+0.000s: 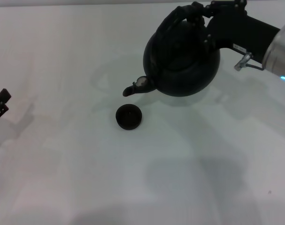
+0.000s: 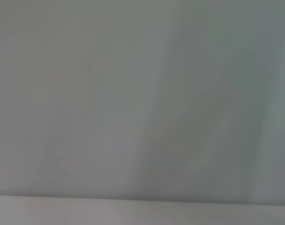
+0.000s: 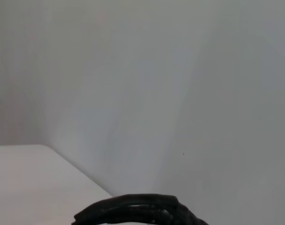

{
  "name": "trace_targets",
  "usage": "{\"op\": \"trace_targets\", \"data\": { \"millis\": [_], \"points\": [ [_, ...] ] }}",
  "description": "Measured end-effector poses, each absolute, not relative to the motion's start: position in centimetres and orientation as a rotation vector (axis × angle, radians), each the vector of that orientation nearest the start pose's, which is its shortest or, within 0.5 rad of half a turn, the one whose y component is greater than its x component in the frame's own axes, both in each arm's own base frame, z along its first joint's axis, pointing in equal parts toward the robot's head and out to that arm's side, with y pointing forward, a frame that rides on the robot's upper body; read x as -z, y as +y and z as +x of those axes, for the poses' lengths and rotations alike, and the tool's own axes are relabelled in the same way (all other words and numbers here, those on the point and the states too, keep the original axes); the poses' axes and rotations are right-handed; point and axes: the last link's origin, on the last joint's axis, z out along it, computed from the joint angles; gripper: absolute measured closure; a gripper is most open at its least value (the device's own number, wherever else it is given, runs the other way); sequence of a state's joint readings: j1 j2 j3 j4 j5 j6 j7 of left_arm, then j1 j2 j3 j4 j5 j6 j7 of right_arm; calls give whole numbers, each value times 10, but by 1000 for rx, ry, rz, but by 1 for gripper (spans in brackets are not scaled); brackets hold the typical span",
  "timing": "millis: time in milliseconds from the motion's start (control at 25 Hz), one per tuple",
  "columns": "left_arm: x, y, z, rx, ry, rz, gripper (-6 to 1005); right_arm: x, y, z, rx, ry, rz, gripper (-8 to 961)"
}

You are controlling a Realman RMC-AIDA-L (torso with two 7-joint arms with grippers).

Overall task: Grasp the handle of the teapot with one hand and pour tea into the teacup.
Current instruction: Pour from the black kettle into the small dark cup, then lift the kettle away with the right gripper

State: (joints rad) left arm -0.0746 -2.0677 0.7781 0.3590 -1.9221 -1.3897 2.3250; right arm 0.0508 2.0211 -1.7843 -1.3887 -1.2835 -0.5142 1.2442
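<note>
The teapot (image 1: 182, 58) hangs tilted off the table (image 1: 62, 178), filling the far right of the workspace, with the right gripper (image 1: 198, 16) clamped on the handle (image 1: 177, 18) above it. Its spout (image 1: 135, 87) points down just above and beside the teacup (image 1: 128, 116), so that gap is tight. Everywhere else is bare: wide room in front and across the whole left, where only the left gripper (image 1: 0, 105) sits at the table's edge.
</note>
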Motion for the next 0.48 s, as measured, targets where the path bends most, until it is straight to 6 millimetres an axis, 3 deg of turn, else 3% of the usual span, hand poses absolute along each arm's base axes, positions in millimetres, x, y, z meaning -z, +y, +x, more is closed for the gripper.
{"op": "trace_targets", "data": {
  "millis": [480],
  "points": [
    [-18, 215, -388, 790, -761, -1887, 127, 26, 320, 183, -428, 68, -2235, 818]
  ]
}}
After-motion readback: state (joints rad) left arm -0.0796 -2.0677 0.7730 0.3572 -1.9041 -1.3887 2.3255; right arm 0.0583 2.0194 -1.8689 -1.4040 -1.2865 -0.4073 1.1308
